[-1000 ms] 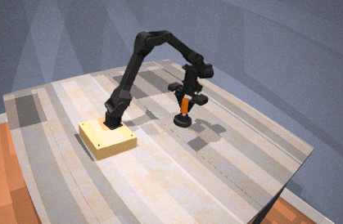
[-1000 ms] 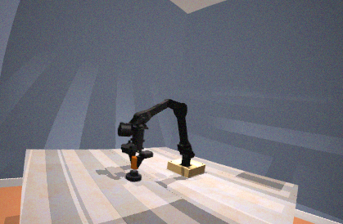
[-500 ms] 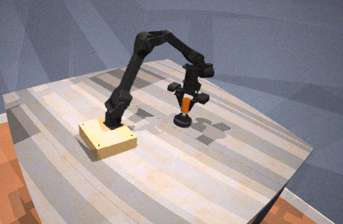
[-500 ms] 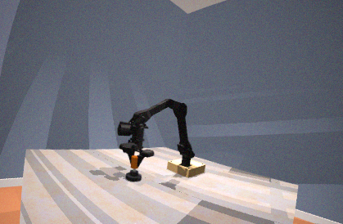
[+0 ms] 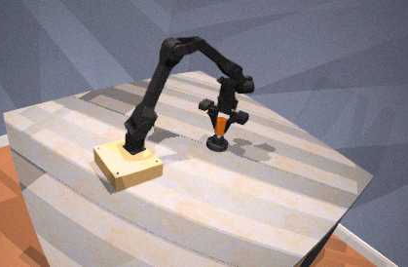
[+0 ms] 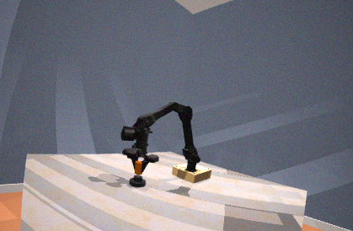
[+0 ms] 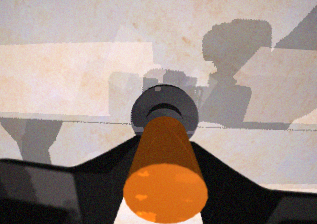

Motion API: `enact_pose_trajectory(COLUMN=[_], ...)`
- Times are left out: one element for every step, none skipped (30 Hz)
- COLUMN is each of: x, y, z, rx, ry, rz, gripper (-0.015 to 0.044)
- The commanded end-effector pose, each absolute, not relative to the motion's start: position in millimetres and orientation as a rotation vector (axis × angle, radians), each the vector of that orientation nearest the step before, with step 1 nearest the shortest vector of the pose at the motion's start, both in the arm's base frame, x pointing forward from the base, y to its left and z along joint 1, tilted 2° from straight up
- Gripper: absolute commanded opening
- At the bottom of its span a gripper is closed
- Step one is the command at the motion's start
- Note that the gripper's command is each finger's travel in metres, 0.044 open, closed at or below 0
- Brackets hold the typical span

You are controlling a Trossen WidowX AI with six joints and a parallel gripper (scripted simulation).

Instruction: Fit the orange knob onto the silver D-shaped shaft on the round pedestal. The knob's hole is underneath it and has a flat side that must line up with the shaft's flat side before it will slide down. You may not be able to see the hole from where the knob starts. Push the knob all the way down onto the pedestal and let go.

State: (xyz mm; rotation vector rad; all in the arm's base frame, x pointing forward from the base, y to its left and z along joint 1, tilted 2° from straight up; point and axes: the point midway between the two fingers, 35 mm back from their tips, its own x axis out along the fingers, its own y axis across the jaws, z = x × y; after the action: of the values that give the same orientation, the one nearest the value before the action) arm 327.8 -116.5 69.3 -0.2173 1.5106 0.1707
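Observation:
The orange knob [image 5: 220, 126] [image 6: 138, 167] [image 7: 165, 192] is upright between the fingers of my gripper [image 5: 220, 133] [image 6: 138, 171] [image 7: 164, 143], which is shut on it. The dark round pedestal [image 5: 217, 145] [image 6: 137, 183] [image 7: 140, 112] stands directly below. The knob's lower end is just above the pedestal's raised middle, with a small gap in the top and exterior views. In the wrist view the knob covers the near part of the pedestal. The shaft's flat side cannot be made out, and the knob's hole is hidden underneath.
The arm's yellow base block [image 5: 136, 163] [image 6: 191, 174] sits on the striped table [image 5: 263, 214] [image 6: 97, 206], well apart from the pedestal. Shadows of the arm fall across the table around the pedestal. The table's far edge is beyond the gripper in the top view.

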Motion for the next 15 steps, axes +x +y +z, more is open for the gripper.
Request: enact_pose_trajectory(x=[328.1, 328.1, 328.3, 328.3, 328.4, 328.4, 328.4, 328.4, 328.4, 328.5, 328.6, 328.7, 328.9, 329.1, 329.3], y=[-115.3, -115.3, -115.2, -115.2, -115.2, -115.2, -115.2, -115.2, -115.2, -115.2, -115.2, -115.2, -115.3, -115.3, -115.5], z=[70.2, 70.2, 69.4, 69.4, 69.4, 69.4, 69.4, 69.4, 69.4, 70.2, 71.0, 72.0, 72.6, 73.2, 73.9], rx=[-0.221, -0.221, -0.221, -0.221, -0.221, -0.221, -0.221, -0.221, -0.221, -0.221, -0.221, -0.221, -0.221, -0.221, -0.221], ry=[1.505, 1.505, 1.505, 1.505, 1.505, 1.505, 1.505, 1.505, 1.505, 1.505, 1.505, 1.505, 1.505, 1.505, 1.505], rz=[0.177, 0.177, 0.177, 0.177, 0.177, 0.177, 0.177, 0.177, 0.177, 0.177, 0.177, 0.177, 0.177, 0.177, 0.177], gripper=[0.0, 0.0, 0.0, 0.0, 0.0, 0.0, 0.0, 0.0, 0.0, 0.0, 0.0, 0.0, 0.0, 0.0, 0.0])
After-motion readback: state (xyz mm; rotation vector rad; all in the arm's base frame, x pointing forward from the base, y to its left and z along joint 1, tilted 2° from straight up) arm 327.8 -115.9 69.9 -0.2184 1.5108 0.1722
